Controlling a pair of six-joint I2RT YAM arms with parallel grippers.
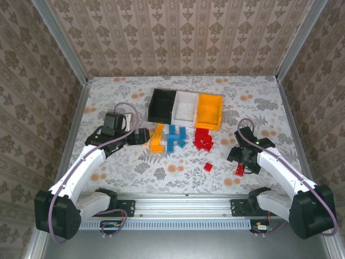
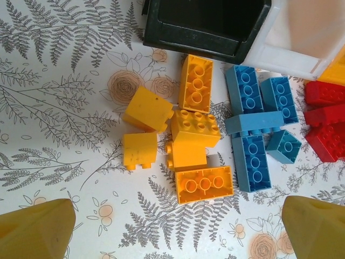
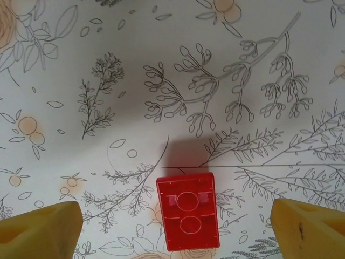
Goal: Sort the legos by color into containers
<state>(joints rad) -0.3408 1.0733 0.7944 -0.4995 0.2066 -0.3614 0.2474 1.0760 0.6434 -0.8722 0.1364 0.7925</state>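
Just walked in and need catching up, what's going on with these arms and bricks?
Two arms are sorting legos by colour into the black bin, white bin and orange-yellow bin. In front, on the table, lie grouped orange-yellow bricks, blue bricks and red bricks. The left gripper is open near the orange-yellow bricks; the right gripper is open over a stray red brick.

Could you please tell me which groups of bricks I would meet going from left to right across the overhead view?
orange-yellow bricks → blue bricks → pile of red bricks → far-right red brick
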